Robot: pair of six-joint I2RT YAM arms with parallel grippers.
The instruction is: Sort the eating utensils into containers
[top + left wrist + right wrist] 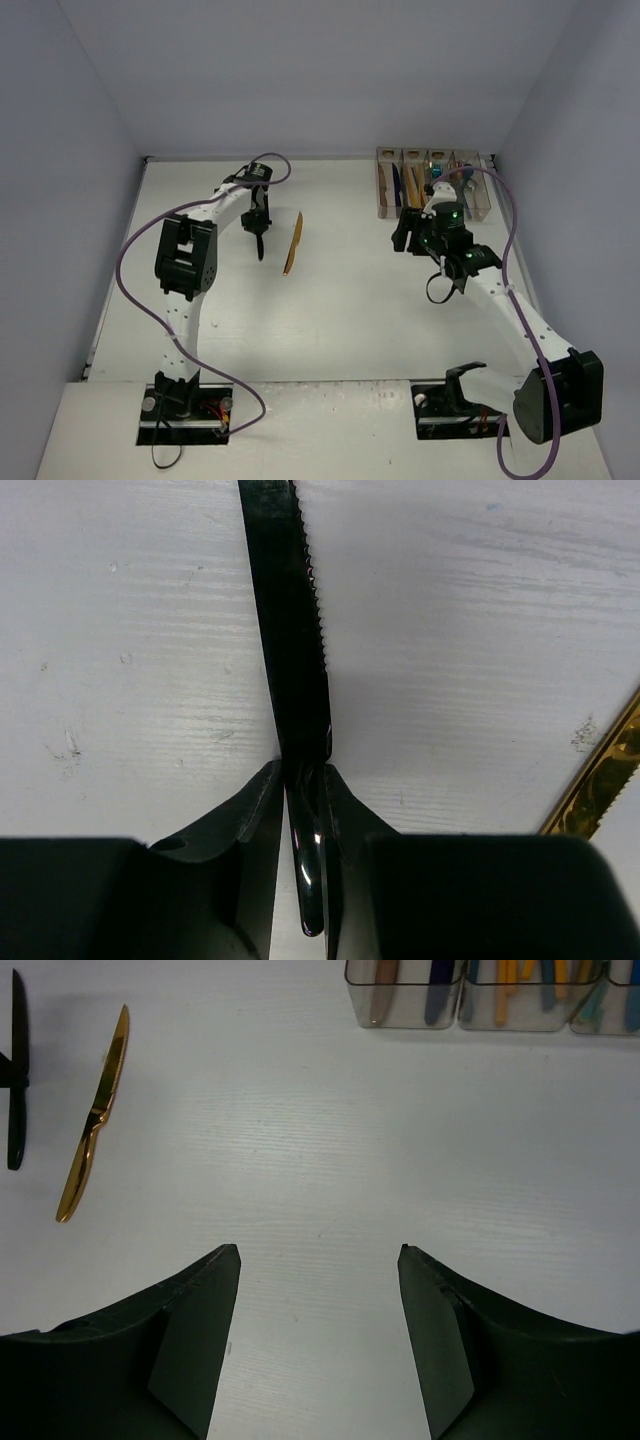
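Pinching the black knife (290, 630) right where its handle meets the saw-toothed blade, the left gripper (303, 772) has its fingers (245, 810) pressed in on both sides of the narrow metal, with the blade running out ahead and the rounded handle end tucked back between them. The knife lies on or just above the table (340, 300), towards the far left; the pictures do not settle whether it is lifted. The hold is thin and sits on a smooth, glossy neck, so the main risk is that the knife swivels or slides out on the way up, since the long blade hangs well out in front of the grip. The gold knife (292, 243) lies just beside it on the right, apart from it but close, and a swing of the blade or a low sideways move could knock it and turn it away from an easy pick. The clear bins (381, 190) stand at the far right corner, well apart from this knife, so the carry is long and gives a loose hold time to fail. They are narrow and already hold sorted utensils (437, 985), so a tilted knife could catch on a rim or land in the wrong slot. The right gripper (320, 1260) hangs with its fingers spread and nothing between them, between the knives and the bins, so the arms could crowd each other if the left one crosses over.
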